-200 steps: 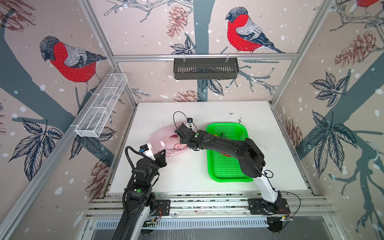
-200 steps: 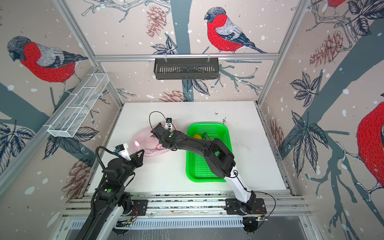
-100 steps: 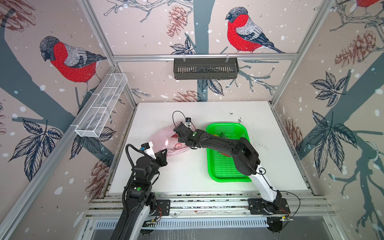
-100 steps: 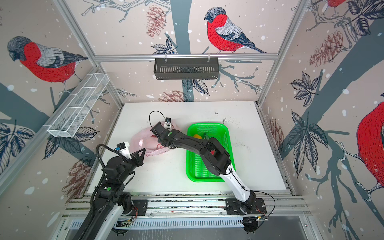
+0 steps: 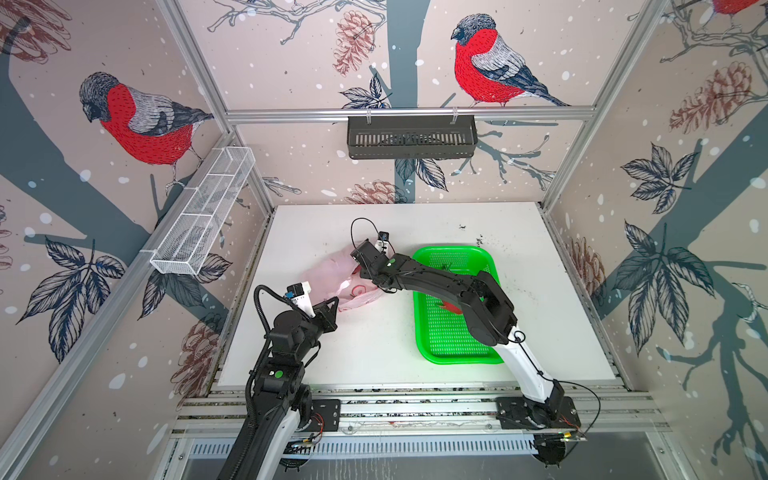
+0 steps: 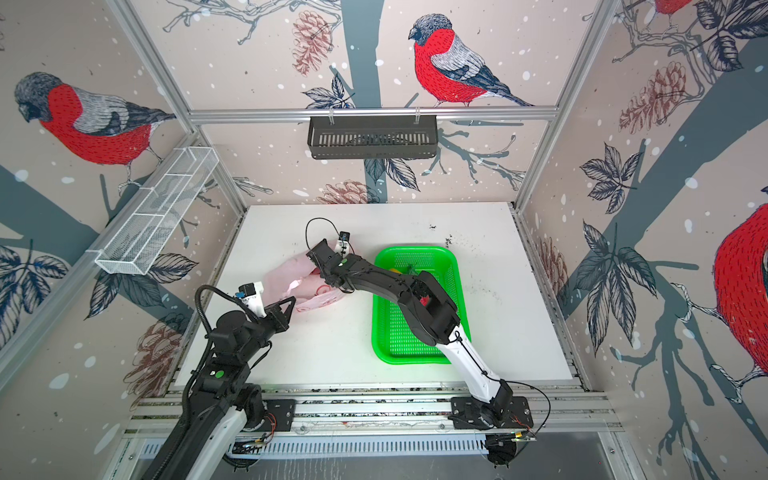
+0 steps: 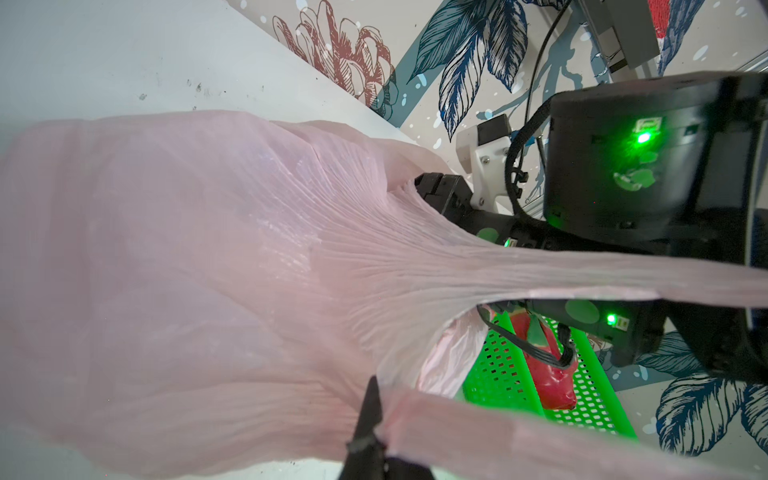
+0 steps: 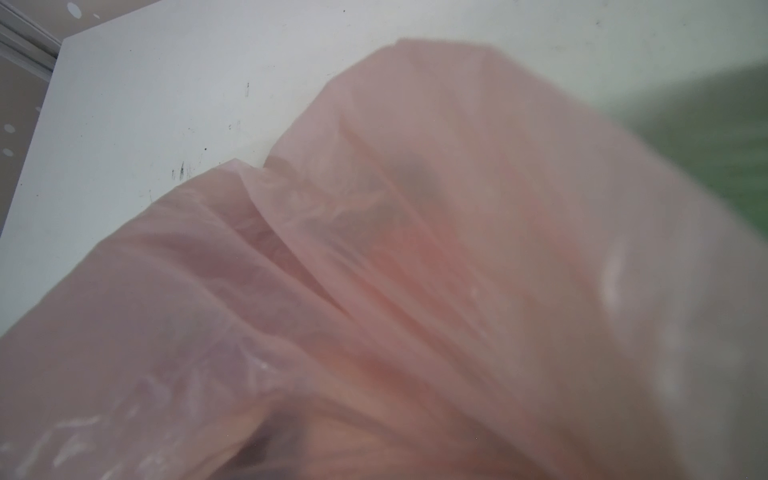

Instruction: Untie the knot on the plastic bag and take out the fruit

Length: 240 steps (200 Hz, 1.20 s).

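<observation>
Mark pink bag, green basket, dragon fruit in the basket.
pink bag (image 5: 328,274): in a top view, middle of its crumpled body.
green basket (image 5: 446,337): in a top view, bare mesh floor.
dragon fruit (image 7: 555,384): left wrist view, bare red skin.

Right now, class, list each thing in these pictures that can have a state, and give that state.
Bag, lying on the table, handle stretched taut, no knot visible.
Left claw, shut on the bag's handle.
Right claw, at the bag's mouth, open or shut unclear.
Basket, upright, holding fruit.
Dragon fruit, out of the bag, in the basket.
</observation>
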{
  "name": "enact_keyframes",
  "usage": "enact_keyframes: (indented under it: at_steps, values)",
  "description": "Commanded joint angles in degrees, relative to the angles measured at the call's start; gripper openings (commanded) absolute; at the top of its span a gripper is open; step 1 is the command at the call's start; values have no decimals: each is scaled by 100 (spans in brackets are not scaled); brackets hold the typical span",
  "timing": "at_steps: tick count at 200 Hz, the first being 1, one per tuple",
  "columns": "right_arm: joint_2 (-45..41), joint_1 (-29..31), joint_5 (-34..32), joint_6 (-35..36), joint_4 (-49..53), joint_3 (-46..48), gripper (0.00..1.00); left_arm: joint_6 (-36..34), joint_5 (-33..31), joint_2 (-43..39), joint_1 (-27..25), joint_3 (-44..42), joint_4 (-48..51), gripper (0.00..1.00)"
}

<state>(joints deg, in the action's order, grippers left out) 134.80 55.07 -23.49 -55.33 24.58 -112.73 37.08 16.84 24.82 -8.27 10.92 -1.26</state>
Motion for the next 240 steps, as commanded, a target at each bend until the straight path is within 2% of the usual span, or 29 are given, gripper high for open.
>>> enact_keyframes:
  at_steps: [1, 92, 135, 240]
  values:
    - [55, -22, -264, -179, 120, -87, 60, -26, 136, 88, -7, -67, -528, 0]
    - [95, -163, -679, -808, 170, -88, 69, 32, 115, 322, -43, -257, -894, 0]
    - [138, -230, -643, -974, 135, -66, 74, 54, 147, 277, -60, -283, -894, 0]
    - [270, -304, -785, -940, -176, -71, 83, 48, 188, 273, -78, -292, -912, 0]
